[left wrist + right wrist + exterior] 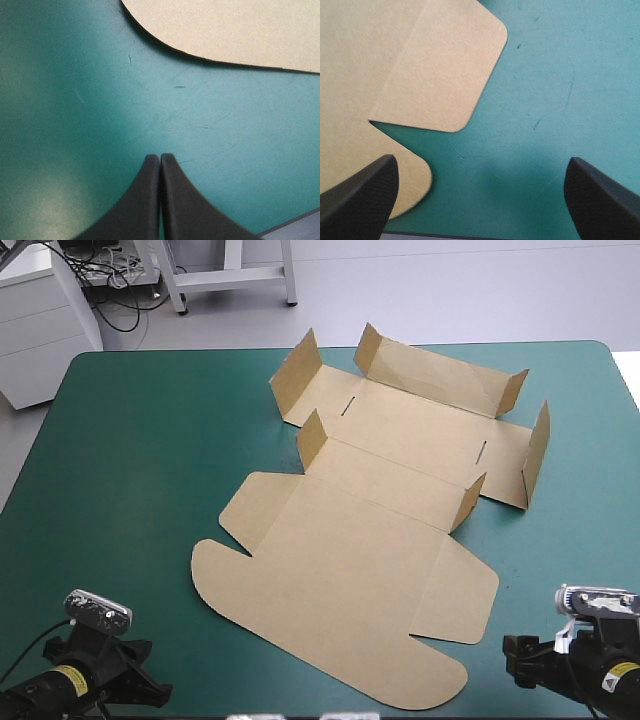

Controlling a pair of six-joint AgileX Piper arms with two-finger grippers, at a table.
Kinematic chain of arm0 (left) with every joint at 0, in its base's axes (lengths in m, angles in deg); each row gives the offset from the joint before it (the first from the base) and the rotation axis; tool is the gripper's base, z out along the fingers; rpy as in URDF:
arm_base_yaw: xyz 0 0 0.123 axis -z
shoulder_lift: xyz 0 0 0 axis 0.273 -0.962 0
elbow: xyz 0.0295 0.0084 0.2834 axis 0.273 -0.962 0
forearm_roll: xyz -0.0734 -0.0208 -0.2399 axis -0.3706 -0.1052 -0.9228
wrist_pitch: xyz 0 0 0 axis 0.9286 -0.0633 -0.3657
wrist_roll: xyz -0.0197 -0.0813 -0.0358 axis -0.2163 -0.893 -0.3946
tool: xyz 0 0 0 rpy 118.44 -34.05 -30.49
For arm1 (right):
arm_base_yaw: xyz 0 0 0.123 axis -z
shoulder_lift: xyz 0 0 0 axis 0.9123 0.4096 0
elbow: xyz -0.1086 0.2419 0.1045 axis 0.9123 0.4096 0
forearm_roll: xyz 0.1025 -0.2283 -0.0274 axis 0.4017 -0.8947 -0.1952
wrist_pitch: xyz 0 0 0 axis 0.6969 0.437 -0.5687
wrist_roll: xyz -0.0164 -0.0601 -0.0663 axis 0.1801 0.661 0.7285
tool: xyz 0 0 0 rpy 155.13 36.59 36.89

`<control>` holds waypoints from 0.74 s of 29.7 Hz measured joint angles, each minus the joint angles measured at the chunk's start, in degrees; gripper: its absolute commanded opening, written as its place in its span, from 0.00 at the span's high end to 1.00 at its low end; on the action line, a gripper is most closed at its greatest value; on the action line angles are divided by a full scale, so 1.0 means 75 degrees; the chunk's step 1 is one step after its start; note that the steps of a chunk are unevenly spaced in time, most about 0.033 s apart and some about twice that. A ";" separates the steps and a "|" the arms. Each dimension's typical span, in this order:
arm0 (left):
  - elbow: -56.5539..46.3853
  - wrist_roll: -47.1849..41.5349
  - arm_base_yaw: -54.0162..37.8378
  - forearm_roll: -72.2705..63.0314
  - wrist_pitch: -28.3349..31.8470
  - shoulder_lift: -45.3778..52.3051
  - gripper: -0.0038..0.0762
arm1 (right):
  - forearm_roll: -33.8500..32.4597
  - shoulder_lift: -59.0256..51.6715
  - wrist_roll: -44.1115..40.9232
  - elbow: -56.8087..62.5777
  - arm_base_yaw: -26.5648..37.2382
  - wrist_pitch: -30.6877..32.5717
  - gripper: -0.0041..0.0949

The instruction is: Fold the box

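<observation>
**Gripper Status Ahead of First Fold**

Found left gripper [160, 158] closed, with black fingers [142, 200] pressed into one pointed arch and nothing between them. Located it over bare teal-green cover [75, 100], just short of rounded lid corner [225, 30], clear of the board. Found right gripper [481, 162] wide apart and empty. Placed it by opposite lid corner [415, 190], with side tab [445, 70] just ahead. Could not confirm contact between finger and board.

Located box [370, 530] at mid-table, spread toward far right corner. Noted lid panel and side tabs lying flat on near side. Noted far wall [440, 375] and short end flaps [537, 455] already raised, none tucked.

Judged step in hand as approach to board, with folding barely begun. Recommended parting left gripper before closing in. Recommended taking board at an edge, close to a crease, so as to bend along scored line rather than bow the panel. Advised pinning base with other gripper while raising a wall, against likely sliding on smooth cover.
</observation>
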 measured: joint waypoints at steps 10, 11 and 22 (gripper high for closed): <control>0.0000 0.0000 0.0000 0.0000 0.0000 0.0000 0.99 | 0.0955 0.0542 -0.1633 -0.0919 0.0000 -0.0410 0.12; 0.0000 0.0000 0.0000 0.0000 0.0000 0.0000 0.99 | 0.1008 0.0692 -0.1654 -0.0929 0.0000 -0.0478 0.12; 0.0000 0.0000 0.0000 0.0000 -0.0007 0.0000 0.99 | 0.1393 0.3569 -0.1275 -0.0928 0.0000 -0.2239 0.12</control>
